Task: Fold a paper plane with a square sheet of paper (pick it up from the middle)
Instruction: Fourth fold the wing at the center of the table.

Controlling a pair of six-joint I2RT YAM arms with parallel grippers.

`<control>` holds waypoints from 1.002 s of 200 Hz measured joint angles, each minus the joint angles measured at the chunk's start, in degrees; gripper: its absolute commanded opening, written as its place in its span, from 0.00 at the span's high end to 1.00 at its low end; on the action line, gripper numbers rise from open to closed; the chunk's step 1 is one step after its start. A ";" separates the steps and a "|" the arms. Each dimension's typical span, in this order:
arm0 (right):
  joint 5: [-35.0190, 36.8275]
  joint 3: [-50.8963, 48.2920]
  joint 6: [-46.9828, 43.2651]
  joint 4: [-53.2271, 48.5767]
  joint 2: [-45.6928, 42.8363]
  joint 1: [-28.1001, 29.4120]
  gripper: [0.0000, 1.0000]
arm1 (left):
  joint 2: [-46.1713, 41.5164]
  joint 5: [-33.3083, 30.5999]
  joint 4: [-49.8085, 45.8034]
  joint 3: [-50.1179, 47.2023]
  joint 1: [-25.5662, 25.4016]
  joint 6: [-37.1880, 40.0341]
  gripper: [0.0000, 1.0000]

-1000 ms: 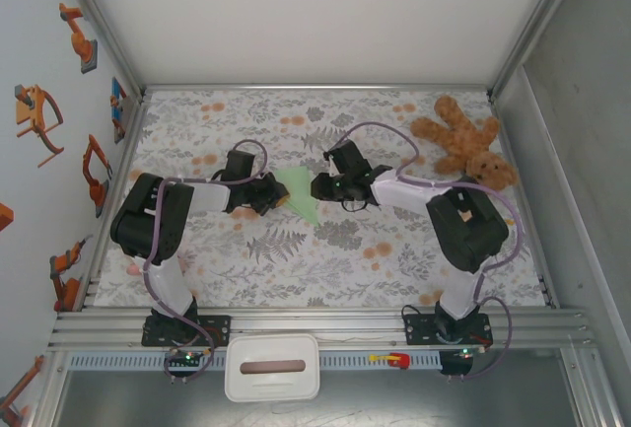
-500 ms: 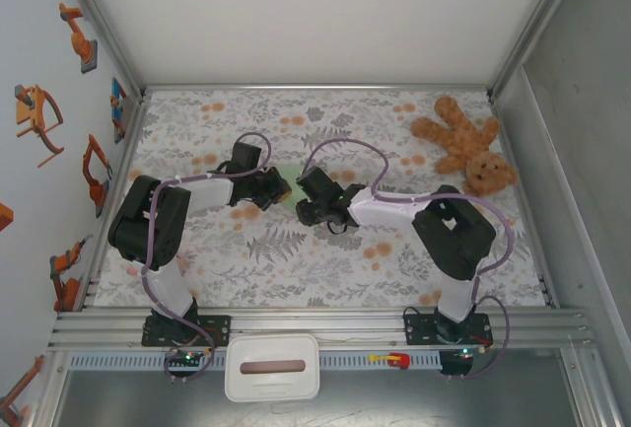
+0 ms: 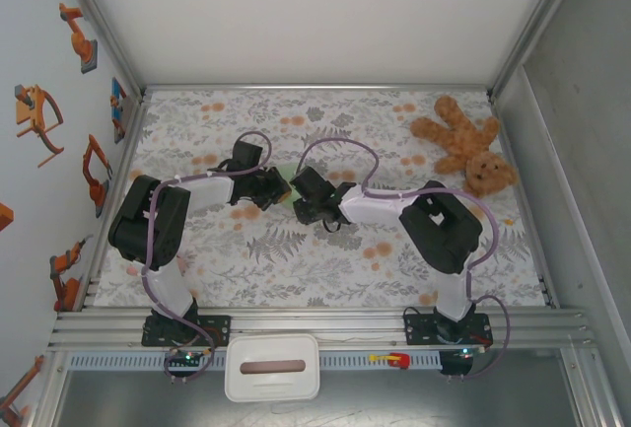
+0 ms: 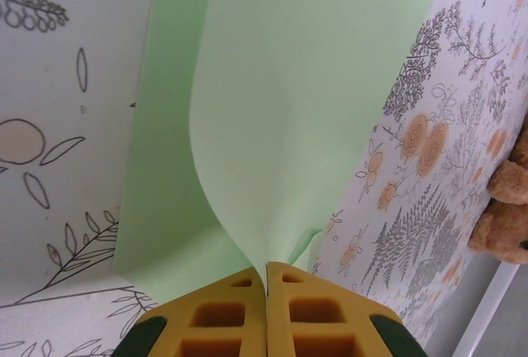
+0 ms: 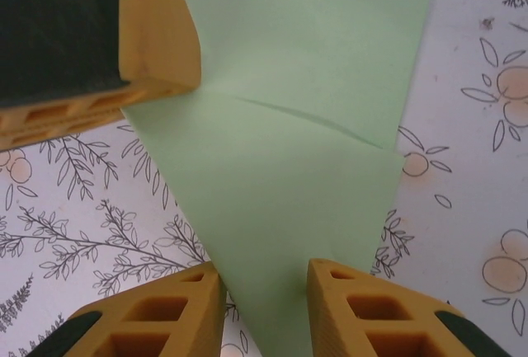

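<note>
Fingers apart, the right claw [image 5: 266, 274] straddles the creased, tapering paper plane [image 5: 289, 159].

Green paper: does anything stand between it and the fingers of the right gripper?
Nothing visible does. The narrow end of the green paper lies in the gap of the open right gripper. The left gripper, shut, pinches the paper at another part.

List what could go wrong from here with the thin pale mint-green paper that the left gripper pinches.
1. The left gripper is shut on one edge of the thin pale mint-green paper, which bows upward; a pull might tear or crumple it.
2. The right gripper straddles the paper's narrow end, jaws apart; closing off-line could add a stray fold like the slanted crease.
3. The two grippers sit very close together, so they might collide.
</note>
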 measured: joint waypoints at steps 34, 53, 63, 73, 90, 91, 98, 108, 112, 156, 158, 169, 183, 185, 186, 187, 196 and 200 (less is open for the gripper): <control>1.16 0.24 -1.18 0.02 0.98 0.07 0.69 | 0.00 -0.02 -0.44 0.00 -0.02 0.00 0.92; 1.68 0.24 -1.60 0.00 1.25 0.11 0.69 | 0.00 0.00 -0.70 0.00 -0.15 0.00 0.91; 2.12 0.24 -1.84 0.00 1.36 0.15 0.70 | 0.00 0.00 -0.72 0.04 -0.26 0.00 0.91; 2.56 0.24 -2.19 -0.02 1.38 0.17 0.69 | 0.00 0.00 -0.85 0.11 -0.33 0.02 0.91; 3.52 0.24 -2.86 -0.02 1.38 0.31 0.69 | 0.00 0.00 -1.44 0.55 -0.37 0.02 0.91; 3.56 0.24 -2.91 -0.02 1.38 0.33 0.69 | 0.00 0.00 -1.46 0.57 -0.37 0.02 0.91; 3.93 0.24 -3.10 -0.02 1.38 0.39 0.69 | 0.00 0.00 -1.70 0.83 -0.37 0.02 0.91; 4.42 0.24 -3.56 -0.04 1.38 0.50 0.69 | 0.00 -0.02 -1.97 1.11 -0.35 0.02 0.91; 4.59 0.24 -3.72 -0.07 1.38 0.55 0.69 | 0.00 -0.02 -2.10 1.25 -0.37 0.02 0.91; 6.71 0.17 -6.86 -0.28 0.28 0.85 0.69 | 0.00 -0.17 -4.59 2.58 -0.35 0.11 0.91; 6.73 0.15 -7.02 -0.26 0.22 0.85 0.69 | 0.00 -0.20 -4.72 2.64 -0.35 0.11 0.91; 7.04 0.13 -8.13 -0.24 0.00 0.85 0.69 | 0.00 -0.28 -5.20 2.99 -0.35 0.28 0.91; 7.23 -0.13 -9.53 0.00 -0.04 0.85 0.70 | 0.02 -0.28 -5.97 3.39 -0.35 0.50 0.91; 7.26 -0.22 -9.73 0.09 -0.04 0.85 0.70 | 0.02 -0.28 -6.05 3.43 -0.35 0.50 0.91; 7.26 -0.24 -9.79 0.13 -0.04 0.85 0.70 | 0.02 -0.28 -6.08 3.43 -0.35 0.50 0.91; 7.26 -0.26 -9.86 0.15 -0.04 0.85 0.70 | 0.02 -0.28 -6.12 3.43 -0.35 0.52 0.91; 7.28 -0.59 -10.69 0.26 -0.04 0.85 0.71 | 0.02 -0.28 -6.47 3.54 -0.37 0.68 0.91; 7.28 -0.72 -10.97 0.26 -0.04 0.85 0.72 | 0.02 -0.26 -6.71 3.58 -0.37 0.74 0.91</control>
